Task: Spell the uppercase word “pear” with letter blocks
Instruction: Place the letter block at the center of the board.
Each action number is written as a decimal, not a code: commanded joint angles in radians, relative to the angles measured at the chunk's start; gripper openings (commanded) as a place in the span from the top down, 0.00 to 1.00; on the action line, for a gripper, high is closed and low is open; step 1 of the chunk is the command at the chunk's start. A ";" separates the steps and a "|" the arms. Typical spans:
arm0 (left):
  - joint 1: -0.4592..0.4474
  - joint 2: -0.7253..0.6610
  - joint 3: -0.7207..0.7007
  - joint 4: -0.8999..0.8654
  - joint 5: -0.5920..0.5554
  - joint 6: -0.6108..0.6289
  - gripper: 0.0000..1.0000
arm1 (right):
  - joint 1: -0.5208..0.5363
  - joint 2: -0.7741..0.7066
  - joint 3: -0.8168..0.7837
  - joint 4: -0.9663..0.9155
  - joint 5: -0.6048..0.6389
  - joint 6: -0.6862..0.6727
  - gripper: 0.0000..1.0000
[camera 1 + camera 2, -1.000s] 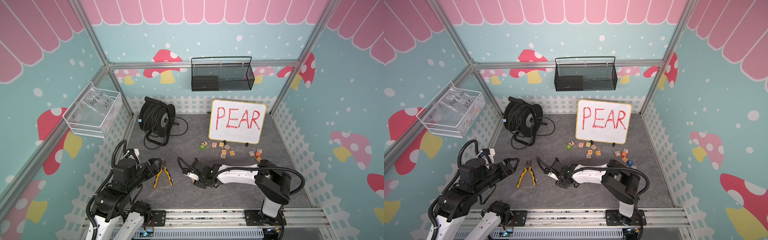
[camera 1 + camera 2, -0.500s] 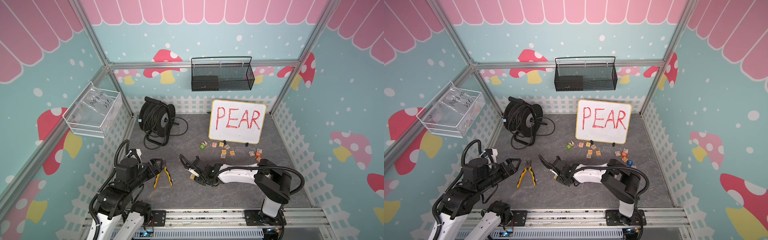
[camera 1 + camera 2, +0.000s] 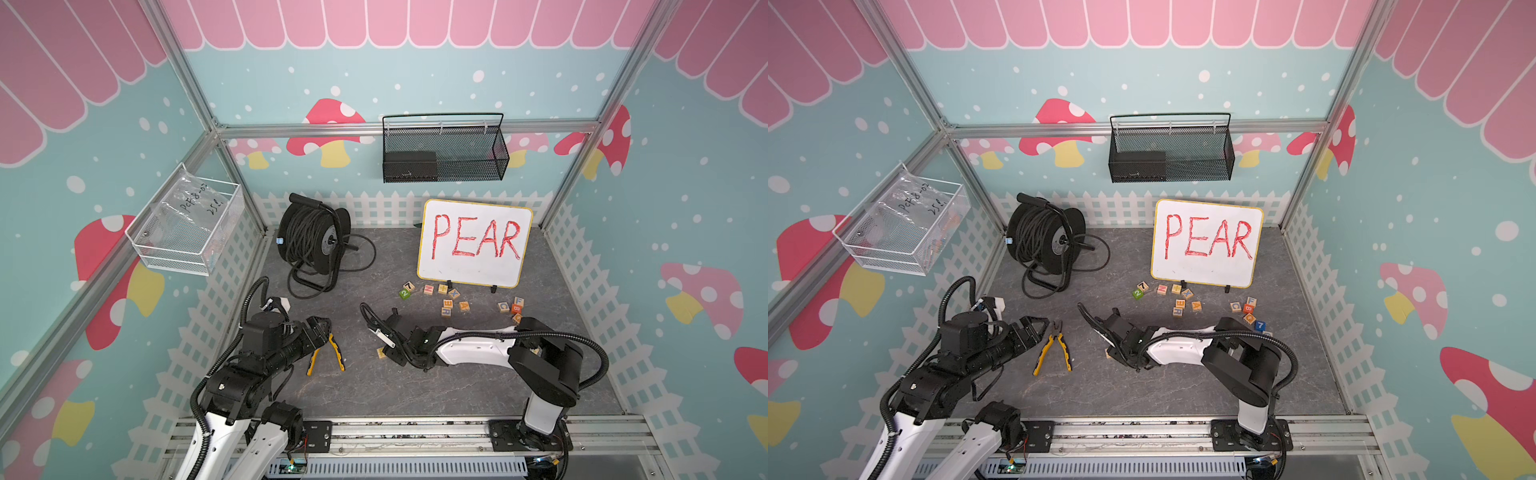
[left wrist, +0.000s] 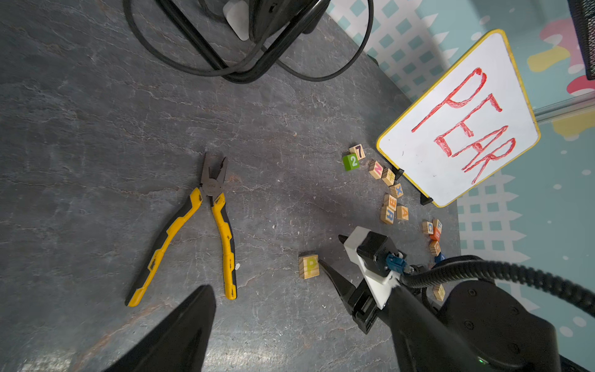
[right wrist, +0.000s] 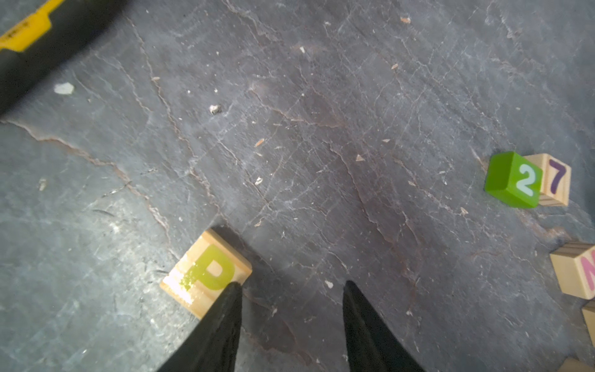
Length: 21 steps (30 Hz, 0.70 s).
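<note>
grey slate tabletop (image 5: 322, 96), right tool (image 5: 291, 285) spread, yellow p block (image 5: 206, 273) just outside one fingertip (image 5: 230, 298), left tool (image 3: 1038, 326) spread

Top views high overhead, whole cell, wrist cams low near tabletop (image 5: 322, 128), both show P block (image 4: 308, 266)

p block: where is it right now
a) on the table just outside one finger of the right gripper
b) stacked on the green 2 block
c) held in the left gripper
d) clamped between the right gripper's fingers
A: in the right wrist view the P block lies flat on the table beside one finger of the right gripper, and the gap between its open jaws is empty.
</note>
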State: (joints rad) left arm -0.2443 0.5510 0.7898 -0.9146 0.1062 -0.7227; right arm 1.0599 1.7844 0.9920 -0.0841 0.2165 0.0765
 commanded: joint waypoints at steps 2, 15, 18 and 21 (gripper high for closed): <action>0.004 0.006 -0.013 0.017 0.004 -0.006 0.13 | 0.000 -0.014 -0.038 0.017 0.009 0.035 0.47; 0.004 0.111 -0.097 0.118 0.095 -0.049 0.13 | 0.000 -0.059 -0.114 0.070 -0.035 0.096 0.47; 0.004 0.116 -0.099 0.131 0.095 -0.050 0.13 | 0.001 -0.073 -0.128 0.087 -0.058 0.100 0.47; 0.005 0.120 -0.100 0.140 0.096 -0.052 0.13 | 0.002 -0.073 -0.136 0.108 -0.080 0.108 0.47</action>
State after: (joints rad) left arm -0.2443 0.6712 0.6960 -0.8089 0.1898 -0.7589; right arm 1.0603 1.7325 0.8700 -0.0086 0.1696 0.1665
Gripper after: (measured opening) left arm 0.873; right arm 0.527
